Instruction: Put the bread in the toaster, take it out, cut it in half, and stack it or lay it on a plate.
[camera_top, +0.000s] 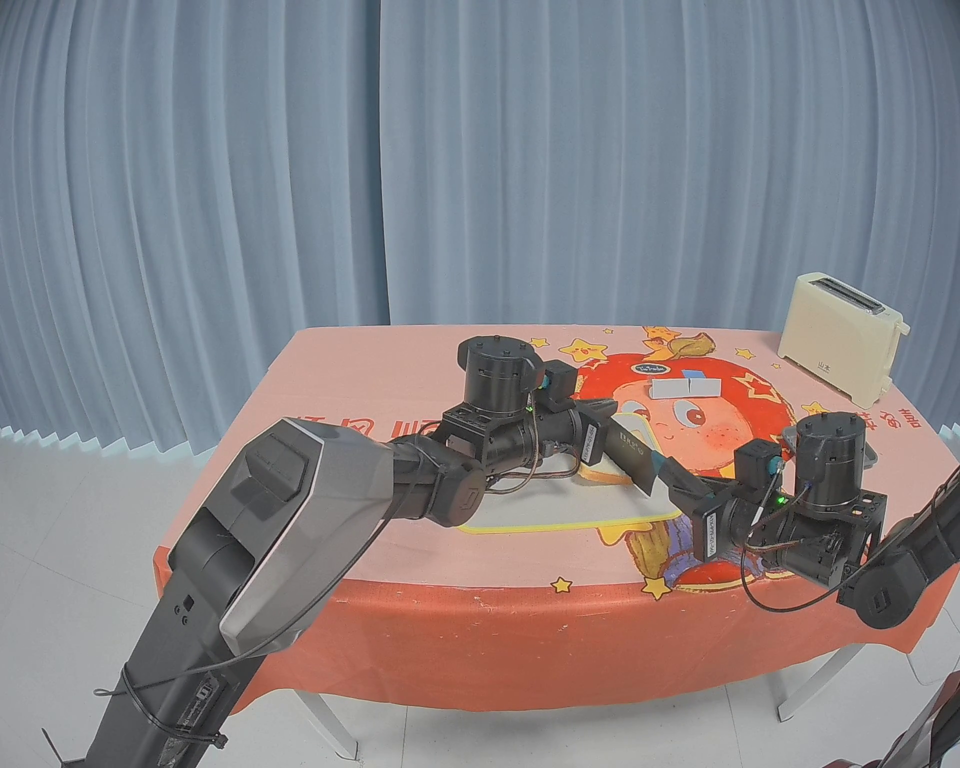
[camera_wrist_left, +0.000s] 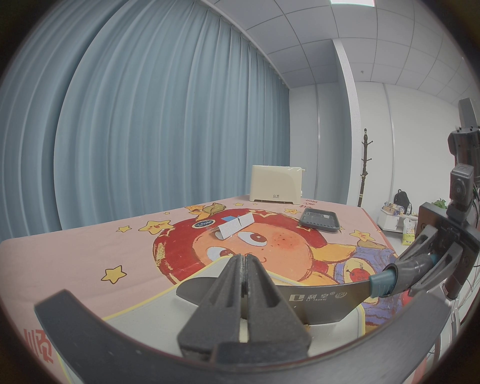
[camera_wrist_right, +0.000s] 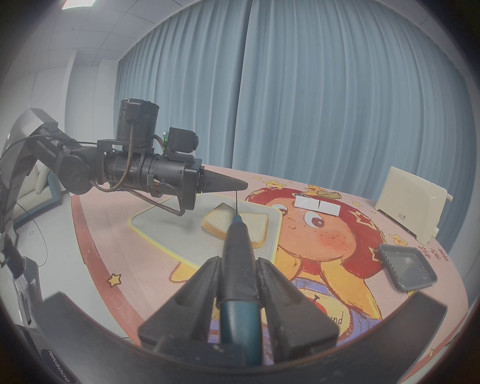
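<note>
Right gripper (camera_wrist_right: 239, 272) is clamped on the knife (camera_wrist_right: 235, 240) handle, blade over the 1 slice of bread (camera_wrist_right: 218, 223) on the cutting board (camera_wrist_right: 165, 227). Left gripper (camera_wrist_right: 235, 185) is pinched closed and empty, tip by the bread's far side. We'd press straight down mid-slice. The board's edge is near; there is open table toward the tray (camera_wrist_right: 407, 267).

Print on knife (camera_wrist_left: 320, 300) blade, tiny mark on toaster (camera_wrist_left: 276, 184) front, red characters on tablecloth (camera_wrist_left: 37, 345) edge; none legible.
</note>
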